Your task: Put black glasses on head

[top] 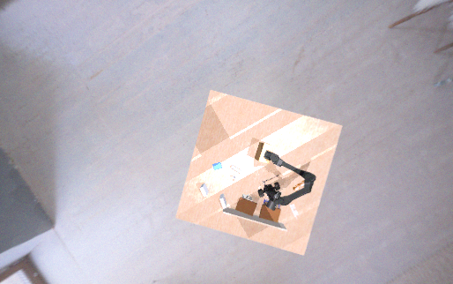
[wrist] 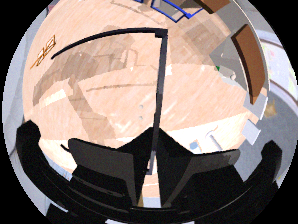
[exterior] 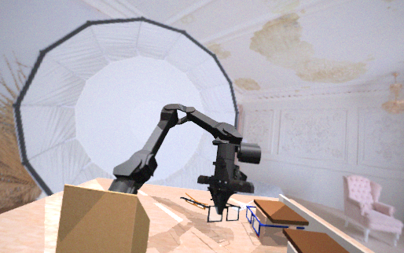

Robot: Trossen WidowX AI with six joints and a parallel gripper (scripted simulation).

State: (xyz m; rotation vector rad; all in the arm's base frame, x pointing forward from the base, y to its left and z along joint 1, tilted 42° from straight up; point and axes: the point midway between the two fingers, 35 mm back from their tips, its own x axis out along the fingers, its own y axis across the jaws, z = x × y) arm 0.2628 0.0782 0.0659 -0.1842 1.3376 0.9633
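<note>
My gripper (exterior: 221,211) (wrist: 154,131) is shut on the black glasses (exterior: 214,221) (wrist: 161,75), near the middle of their front. The glasses hang above the table. In the wrist view the front is nearly edge-on, and one temple sweeps left from its far end; most of the other temple is hidden. A green tag (wrist: 218,68) shows at the right of the wrist view beside a pale shape (wrist: 230,76), apparently its display head, short of the held glasses and not touching them. Blue glasses (exterior: 275,226) (wrist: 189,15) are at the other head, mostly hidden.
Brown-topped blocks (top: 246,205) (top: 270,213) (exterior: 280,212) stand before a long grey wall (top: 253,218). Orange glasses (top: 298,186) (wrist: 46,50) lie near the arm. A tan carton (exterior: 98,220) stands near its base. A blue item (top: 217,166) and white boxes (top: 204,190) (top: 223,201) are left.
</note>
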